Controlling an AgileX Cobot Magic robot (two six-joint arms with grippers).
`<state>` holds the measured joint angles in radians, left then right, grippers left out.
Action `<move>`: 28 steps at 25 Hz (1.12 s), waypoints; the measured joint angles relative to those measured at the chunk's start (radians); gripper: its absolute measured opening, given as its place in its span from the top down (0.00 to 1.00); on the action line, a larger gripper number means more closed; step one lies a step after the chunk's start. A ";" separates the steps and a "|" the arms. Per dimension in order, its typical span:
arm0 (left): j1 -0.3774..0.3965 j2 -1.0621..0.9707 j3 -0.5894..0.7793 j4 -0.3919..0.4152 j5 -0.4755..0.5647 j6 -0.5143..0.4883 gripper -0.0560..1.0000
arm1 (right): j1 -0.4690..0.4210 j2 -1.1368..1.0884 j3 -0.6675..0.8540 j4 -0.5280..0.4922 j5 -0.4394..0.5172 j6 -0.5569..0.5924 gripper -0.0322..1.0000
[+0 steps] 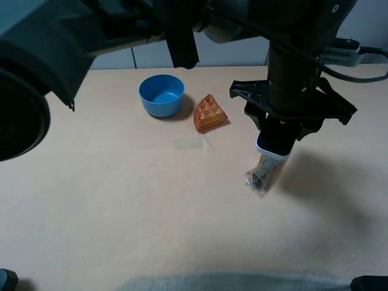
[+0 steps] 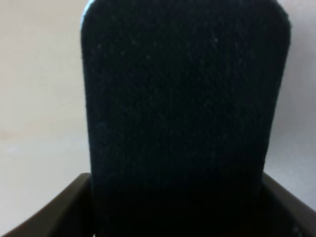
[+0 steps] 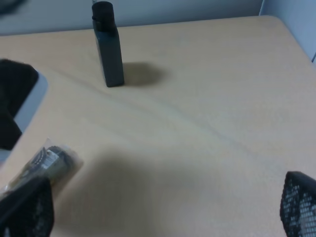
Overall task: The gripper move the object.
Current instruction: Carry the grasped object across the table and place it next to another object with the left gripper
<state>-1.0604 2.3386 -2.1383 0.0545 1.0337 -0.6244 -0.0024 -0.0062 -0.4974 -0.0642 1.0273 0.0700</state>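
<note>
left gripper clamps the object above the table.
right gripper spread wide, well away from the clear bag of cables.

table | blue bowl | orange waffle wedge | cable bag | dark bottle

No text, label, brand or number can be read on anything.

Clamped left end effector (reaching across middle), right end effector splayed
</note>
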 joint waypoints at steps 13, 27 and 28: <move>-0.041 0.080 -0.014 -0.055 -0.163 0.070 0.37 | 0.000 0.000 0.000 0.000 0.000 0.000 0.30; -0.062 0.161 -0.014 -0.072 -0.288 0.077 0.37 | 0.000 0.000 0.000 0.001 0.000 0.000 0.30; -0.063 0.167 -0.014 -0.072 -0.293 0.077 0.37 | 0.000 0.000 0.000 0.002 0.000 0.000 0.30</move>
<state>-1.1233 2.5057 -2.1523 -0.0171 0.7411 -0.5470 -0.0024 -0.0062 -0.4974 -0.0624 1.0273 0.0700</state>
